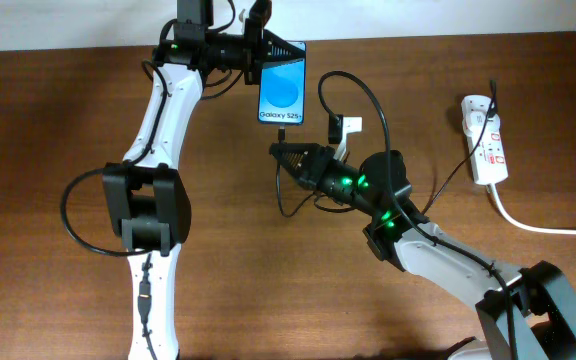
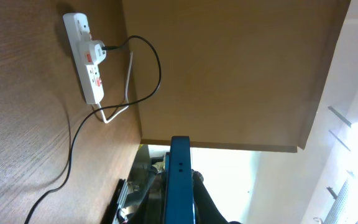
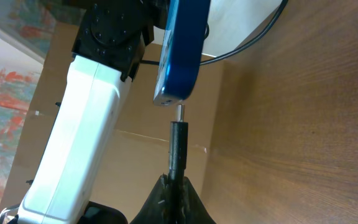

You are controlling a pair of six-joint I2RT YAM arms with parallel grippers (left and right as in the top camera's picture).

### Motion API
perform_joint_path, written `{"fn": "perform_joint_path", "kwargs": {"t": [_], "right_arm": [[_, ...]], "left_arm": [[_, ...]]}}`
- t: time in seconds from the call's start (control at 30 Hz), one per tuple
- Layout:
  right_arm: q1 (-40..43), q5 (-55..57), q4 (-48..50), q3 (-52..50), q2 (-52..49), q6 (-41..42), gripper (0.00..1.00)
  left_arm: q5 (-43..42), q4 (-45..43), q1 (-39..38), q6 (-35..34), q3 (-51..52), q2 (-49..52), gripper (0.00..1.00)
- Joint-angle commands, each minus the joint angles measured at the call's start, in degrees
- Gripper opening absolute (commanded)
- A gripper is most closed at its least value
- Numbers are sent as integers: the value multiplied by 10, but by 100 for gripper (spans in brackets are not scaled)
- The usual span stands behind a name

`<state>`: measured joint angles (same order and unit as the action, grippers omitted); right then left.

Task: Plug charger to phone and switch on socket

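1. The phone (image 1: 282, 88) sits at the far middle of the scene with its screen facing up. The left gripper (image 1: 276, 47) has its jaws pinching the phone's far end.
2. The right gripper (image 3: 173, 186) has its jaws pressed onto the black plug (image 3: 178, 140) of the charger (image 2: 160, 71). The metal tip (image 3: 179, 112) is just short of the phone's near edge and not yet inside it.
3. The phone is likely light, rigid and smooth-sided. Gripped at one end only, it could pivot or slip when the plug pushes in.
4. The plug body is short and stiff, so it is the right place to hold. The cable behind it is limp, transmits no push, and may tug sideways.
5. The right wrist view alone shows the small gap and how the tip lines up with the phone's edge. In the overhead view the jaws blur this.
6. The left wrist view shows the socket (image 2: 84, 59) with an adapter (image 2: 96, 52) seated in it and red switches beside it. Whether a switch is on cannot be told.
7. The overhead view places the socket at the right of the surface (image 1: 68, 120), well apart from both grippers.
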<state>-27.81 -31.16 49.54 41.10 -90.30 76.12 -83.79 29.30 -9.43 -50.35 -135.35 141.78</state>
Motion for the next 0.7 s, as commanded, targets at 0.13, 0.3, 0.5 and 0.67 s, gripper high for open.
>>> {"fn": "perform_joint_path", "kwargs": {"t": [0.13,0.3,0.5,0.67], "right_arm": [[4,-16,9,8,-3,-6,4],[4,-24,20,8,-3,-6,4],[4,-25,18,8,-3,-6,4],[5,-23,19,8,-3,-6,4]], "left_arm": [[-19,-2,-2,10,-7,-11,0],[-19,-2,-2,12,-7,-11,0],[-19,-2,-2,12,-7,-11,0],[-20,-2,-2,12,-7,-11,0]]}}
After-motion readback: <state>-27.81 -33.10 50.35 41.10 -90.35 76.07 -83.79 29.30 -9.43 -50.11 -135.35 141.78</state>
